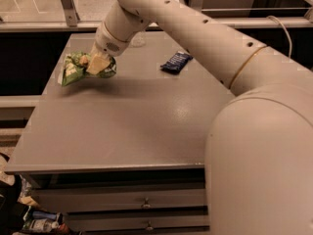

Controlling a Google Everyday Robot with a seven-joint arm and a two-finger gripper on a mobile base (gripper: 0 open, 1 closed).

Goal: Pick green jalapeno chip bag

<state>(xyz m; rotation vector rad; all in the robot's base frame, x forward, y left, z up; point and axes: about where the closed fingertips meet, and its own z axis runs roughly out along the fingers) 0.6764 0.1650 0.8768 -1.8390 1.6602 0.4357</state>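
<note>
**Grip on the green jalapeno chip bag [72,72] at the far corner of the table [122,131]**

Reaching out over the grey top, the arm [195,28] carries the pincer [98,65] down at a slant, and its pale fingers [99,62] are clamped together on the bag's crumpled foil. Most of the bag sticks out past the pincer on the side away from the arm, its free end sagging. That fits a hold taken near one end rather than at the middle.

A soft shadow lies just under the pincer, so the bag seems barely clear of the surface, though I cannot be sure it is off the table. A dark blue wrapper [175,61] lies well apart from the pincer, on the arm's side, and looks out of the way of a lift.

In my judgement the grasp is made. What remains is to raise the bag, and the slippery foil may slide out of so narrow a pinch.
</note>
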